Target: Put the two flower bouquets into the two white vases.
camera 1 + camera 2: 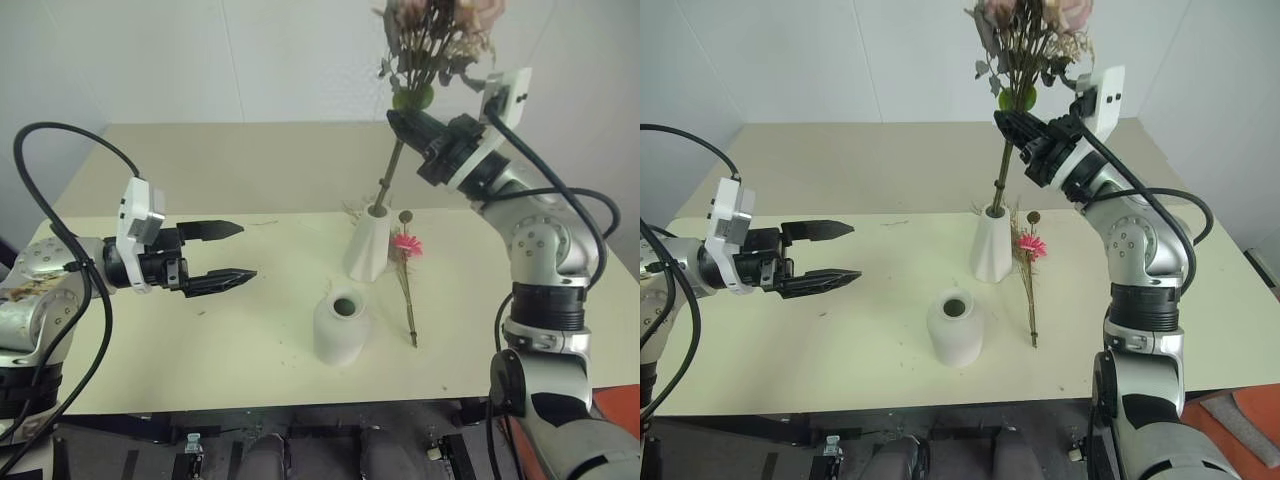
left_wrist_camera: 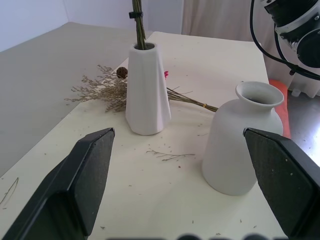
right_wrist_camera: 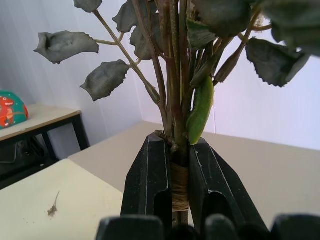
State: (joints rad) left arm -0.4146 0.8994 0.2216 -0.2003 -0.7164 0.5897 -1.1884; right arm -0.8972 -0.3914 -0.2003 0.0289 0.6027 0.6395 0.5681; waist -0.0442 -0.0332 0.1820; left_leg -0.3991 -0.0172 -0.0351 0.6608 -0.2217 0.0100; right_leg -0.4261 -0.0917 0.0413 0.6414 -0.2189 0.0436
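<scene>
The taller conical vase stands upright near the middle of the cream tabletop, toward its far edge, and the stems of the rose bouquet pass down into its narrow mouth; the pale pink blooms and grey-green leaves rise well above it, leaning toward the right. The right gripper is clenched on those stems above the vase, its two black fingers pressing the wrapped part of the bundle from both sides. The shorter rounded vase stands nearer the front edge, just in front of the tall one and apart from it; its round opening shows nothing inside. The gerbera bouquet lies flat on the tabletop just to the right of the tall vase, pink head toward the far edge and stem end pointing to the front edge. The left gripper hovers over the left part of the tabletop, fingers spread and holding nothing, pointing toward the vases. No writing can be read on either vase.
</scene>
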